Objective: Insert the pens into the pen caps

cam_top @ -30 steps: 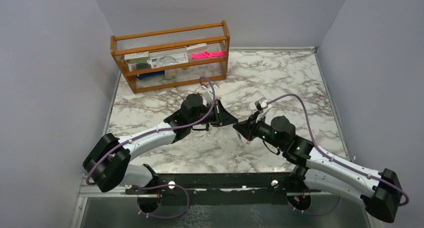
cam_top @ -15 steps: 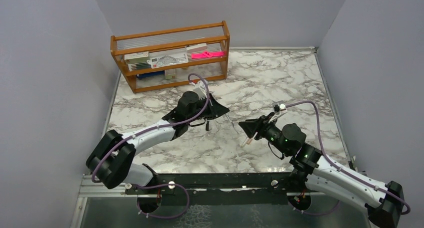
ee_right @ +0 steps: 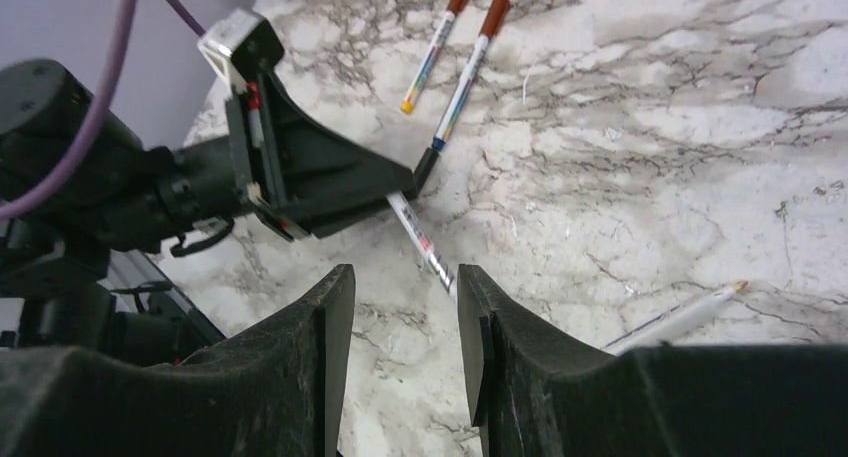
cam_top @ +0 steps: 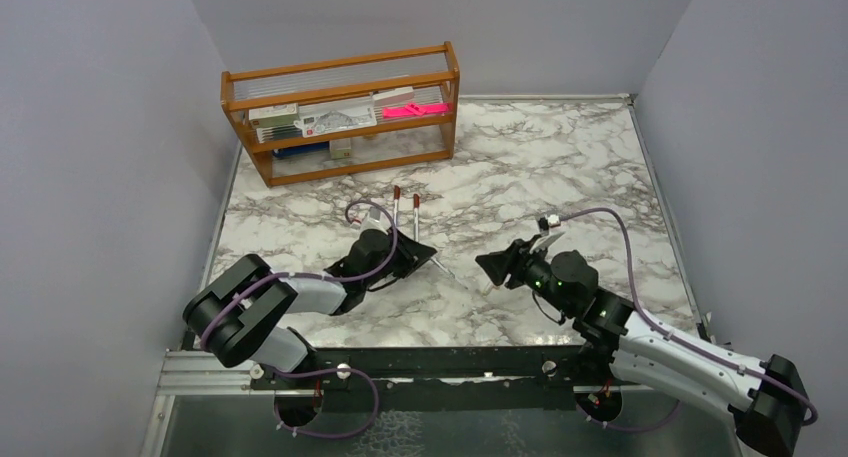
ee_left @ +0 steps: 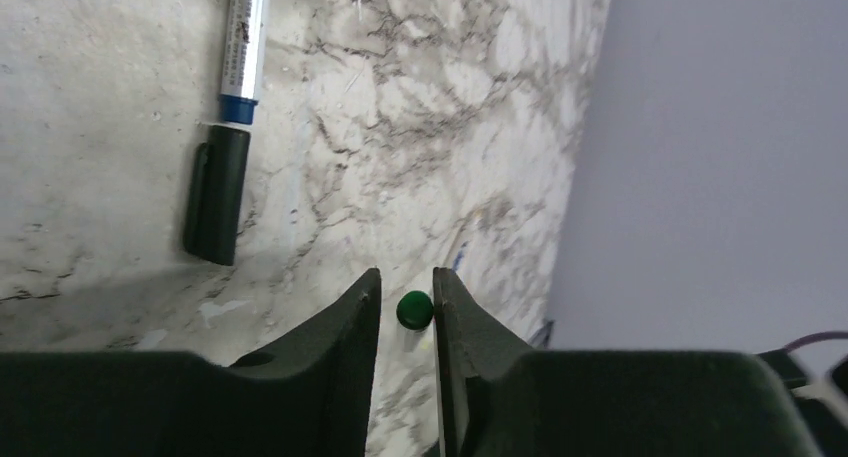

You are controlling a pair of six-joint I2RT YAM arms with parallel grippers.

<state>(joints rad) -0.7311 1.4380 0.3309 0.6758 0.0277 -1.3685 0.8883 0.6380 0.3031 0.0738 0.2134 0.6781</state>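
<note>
Two pens with red-brown caps (cam_top: 397, 205) (cam_top: 416, 209) lie side by side on the marble; they also show in the right wrist view (ee_right: 435, 42) (ee_right: 470, 62). A black pen cap (ee_left: 215, 202) lies in line with the blue end of one pen (ee_left: 245, 37). My left gripper (cam_top: 430, 249) is low over the table and shut on a white printed pen (ee_right: 420, 239), whose green end (ee_left: 414, 310) shows between the jaws. My right gripper (cam_top: 483, 265) is open and empty (ee_right: 405, 277). A bare white pen with a peach tip (ee_right: 685, 317) lies to its right.
A wooden rack (cam_top: 340, 117) at the back left holds boxed stationery sets and a bright pink flat item (cam_top: 413, 109). Grey walls close in the left, back and right sides. The arms' black base rail (cam_top: 430, 362) runs along the near edge.
The grippers met at the table's middle, then drew apart. The left gripper came down and back with its pen, uncovering the two capped pens. The right gripper pulled back right and now stands open.
</note>
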